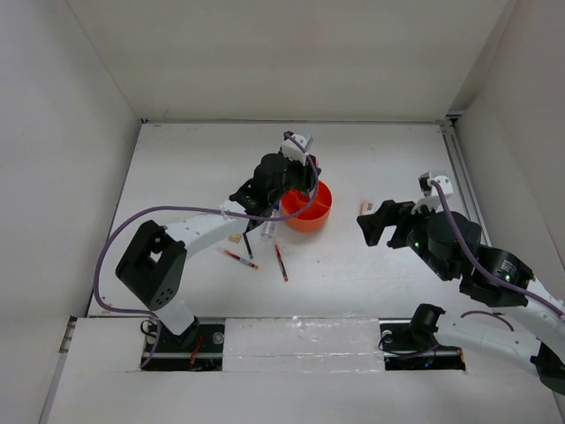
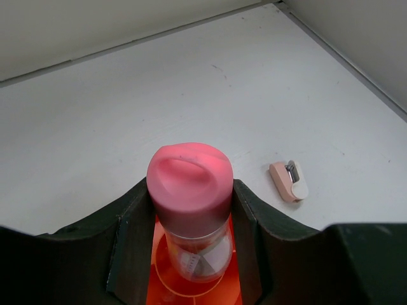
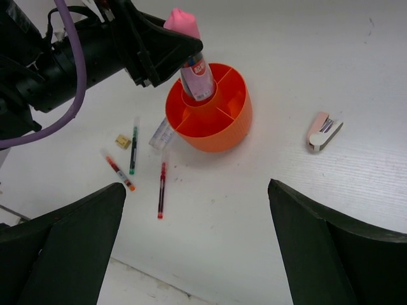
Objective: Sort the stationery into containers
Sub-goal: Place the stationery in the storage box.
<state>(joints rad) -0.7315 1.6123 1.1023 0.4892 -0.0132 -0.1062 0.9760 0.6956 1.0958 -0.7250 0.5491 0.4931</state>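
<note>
The orange organiser [image 1: 311, 210] stands mid-table; it also shows in the right wrist view [image 3: 213, 127]. My left gripper [image 2: 191, 194] is shut on the pink-capped tube [image 2: 189, 175] and holds it upright, its lower end inside the organiser's central cup [image 2: 191, 279]. The tube [image 3: 193, 67] also shows in the right wrist view. A red pen [image 3: 161, 189], a green-capped pen [image 3: 133, 146], an orange-tipped pen [image 3: 118, 170], a yellow eraser [image 3: 123, 141] and a white marker [image 3: 161, 134] lie left of the organiser. My right gripper [image 3: 196, 190] is open and empty, right of the organiser.
A small pink and white object [image 3: 323, 132] lies on the table right of the organiser, close to my right gripper [image 1: 375, 221]; it also shows in the left wrist view [image 2: 288, 180]. White walls enclose the table.
</note>
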